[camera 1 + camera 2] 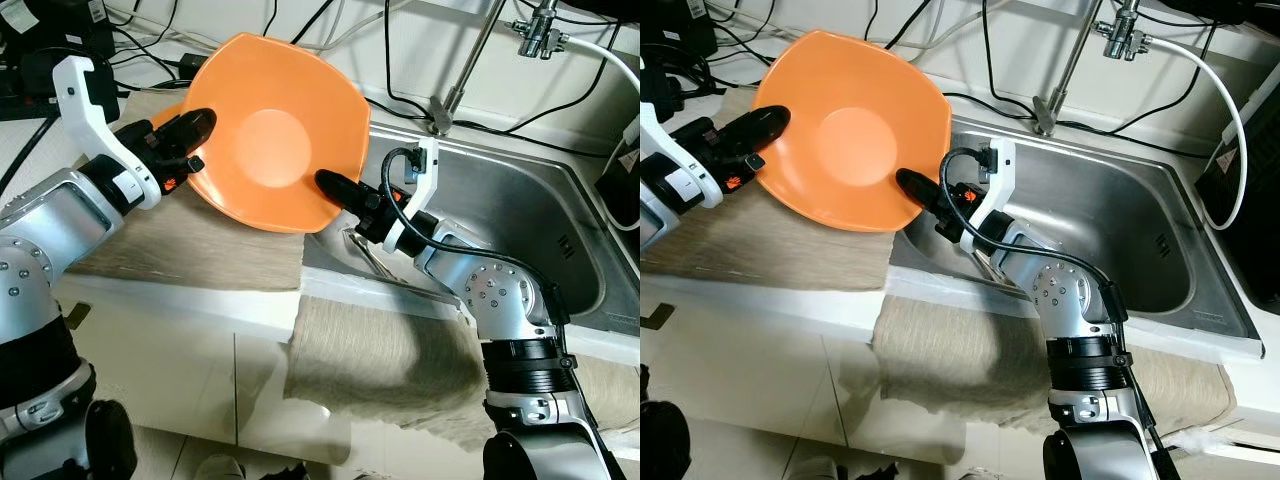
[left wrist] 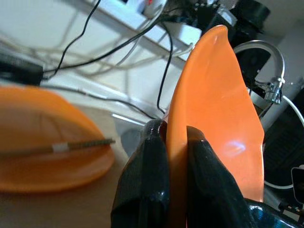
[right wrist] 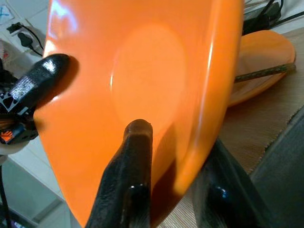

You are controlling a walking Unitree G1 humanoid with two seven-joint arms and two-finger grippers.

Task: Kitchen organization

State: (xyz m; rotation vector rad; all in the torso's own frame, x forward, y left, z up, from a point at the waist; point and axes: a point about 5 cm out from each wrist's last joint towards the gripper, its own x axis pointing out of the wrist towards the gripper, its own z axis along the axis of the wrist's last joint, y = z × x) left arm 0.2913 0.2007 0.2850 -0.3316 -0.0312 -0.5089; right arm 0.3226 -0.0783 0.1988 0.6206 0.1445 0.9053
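An orange plate [image 1: 275,140] is held tilted up on edge over the counter, just left of the sink [image 1: 520,210]. My left gripper [image 1: 200,125] is shut on its left rim, one finger on the inner face and the other behind, as the left wrist view shows [image 2: 173,130]. My right gripper [image 1: 325,182] is open around the lower right rim, one finger [image 3: 135,142] inside the plate and the other behind it. A second orange plate [image 2: 47,142] lies flat on the counter with a thin stick [image 2: 71,145] across it.
A beige cloth mat [image 1: 200,245] covers the counter under the plate, and a towel [image 1: 400,360] hangs over the front edge. A faucet [image 1: 470,60] and cables [image 1: 300,25] stand along the back wall. Metal utensils [image 1: 370,260] lie in the sink's near corner.
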